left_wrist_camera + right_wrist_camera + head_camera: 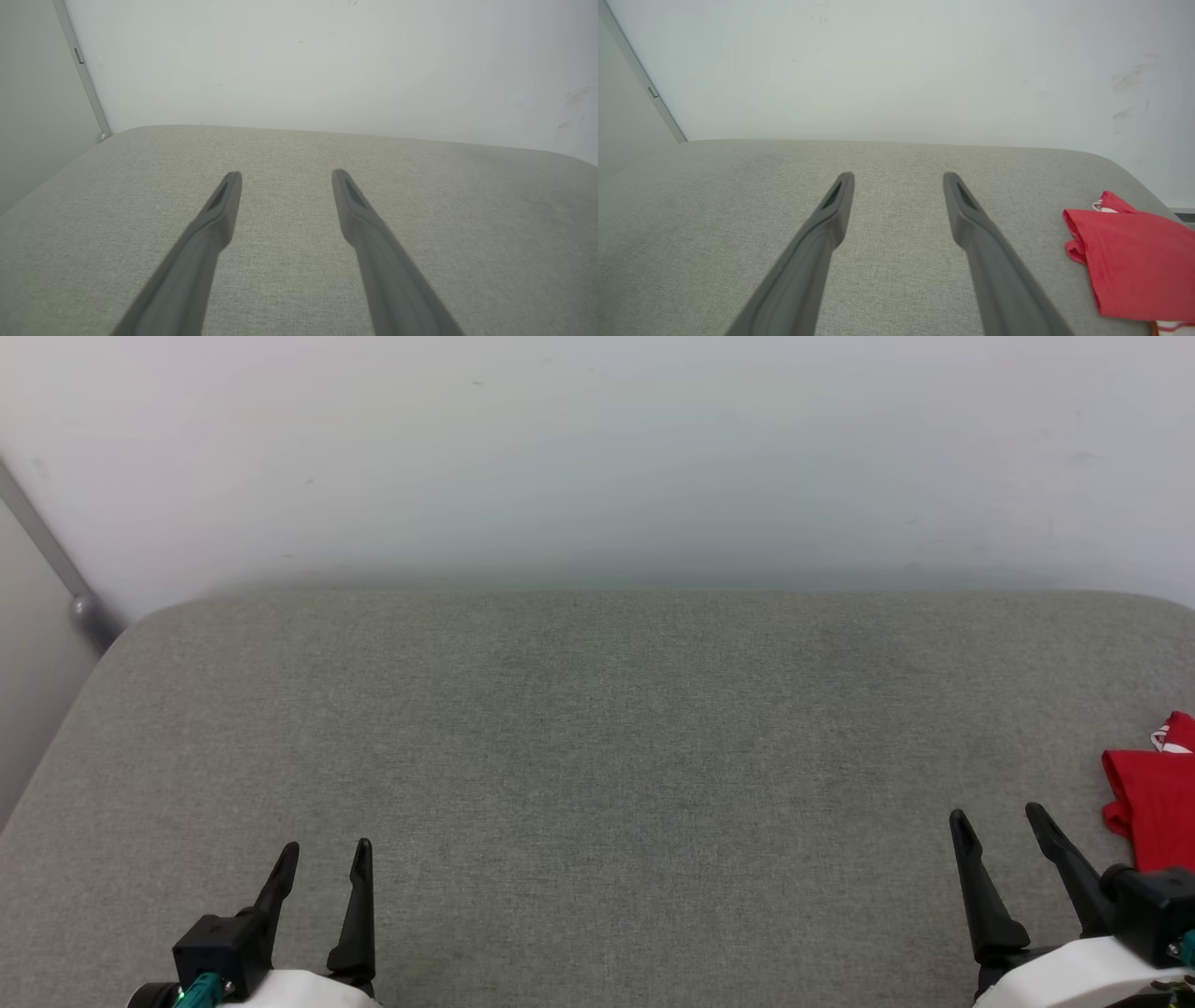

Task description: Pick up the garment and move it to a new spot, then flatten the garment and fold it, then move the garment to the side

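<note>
L claw (327,846) & R claw (995,812) both sit low over a grey fabric surface (597,728), fingers pointing fwd toward the white wall (597,457). Both have fingers spread apart w/ nothing between them. The L wrist view shows the L claw (286,173) w/ bare grey fabric under the gap, and the R wrist view shows the R claw (899,175) the same way.

The garment (1153,812) lies to the right of the R claw, near its outer finger and clear of the fingertips, at the surface's right edge. It's a red bundle (1134,266), folded over, w/ bits of white and striped trim at its far and near ends. It's well apart from the L claw. A grey metal rail (47,551) runs diagonally, far left and ahead of the L claw.
</note>
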